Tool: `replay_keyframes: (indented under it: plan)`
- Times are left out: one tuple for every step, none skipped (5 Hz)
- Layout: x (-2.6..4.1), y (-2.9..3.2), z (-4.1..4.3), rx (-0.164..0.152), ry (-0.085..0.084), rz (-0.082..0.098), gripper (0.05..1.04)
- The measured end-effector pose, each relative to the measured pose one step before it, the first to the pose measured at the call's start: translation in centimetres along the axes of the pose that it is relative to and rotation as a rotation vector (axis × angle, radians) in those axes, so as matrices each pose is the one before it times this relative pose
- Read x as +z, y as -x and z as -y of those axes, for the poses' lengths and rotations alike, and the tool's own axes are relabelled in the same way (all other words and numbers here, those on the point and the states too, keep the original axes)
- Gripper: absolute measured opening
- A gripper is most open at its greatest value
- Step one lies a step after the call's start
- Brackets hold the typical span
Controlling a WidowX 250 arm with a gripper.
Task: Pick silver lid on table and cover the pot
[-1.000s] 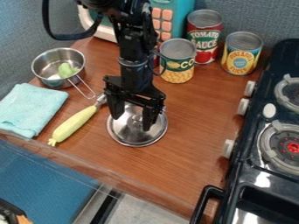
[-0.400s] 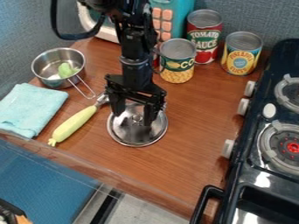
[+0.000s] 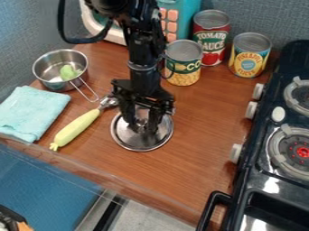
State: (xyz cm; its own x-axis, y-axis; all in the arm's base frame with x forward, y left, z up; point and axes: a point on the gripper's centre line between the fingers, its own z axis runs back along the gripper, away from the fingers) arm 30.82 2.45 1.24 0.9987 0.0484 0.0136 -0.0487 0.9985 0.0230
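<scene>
While the black gripper (image 3: 142,129) hangs over the silver lid (image 3: 134,142), its fingers stand narrowly apart, around the lid's knob; if they touch it, I cannot tell. The lid lies on the wooden table (image 3: 196,122). Up and left of the lid in the view stands the pot (image 3: 52,83), with a green object (image 3: 68,72) inside.

Folded aqua cloth (image 3: 31,113), yellow-handled utensil (image 3: 77,127), labelled cans (image 3: 248,56), teal appliance (image 3: 189,18), black stove (image 3: 256,178)
</scene>
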Motion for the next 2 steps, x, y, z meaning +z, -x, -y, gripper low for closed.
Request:
replay_keyframes:
  plan:
    - [-0.075,-0.023,-0.028,0.0070,-0.0020,0.0123,0.348]
    - [0.151,0.226,0.018,0.0041,0.0012,0.0031,0.280]
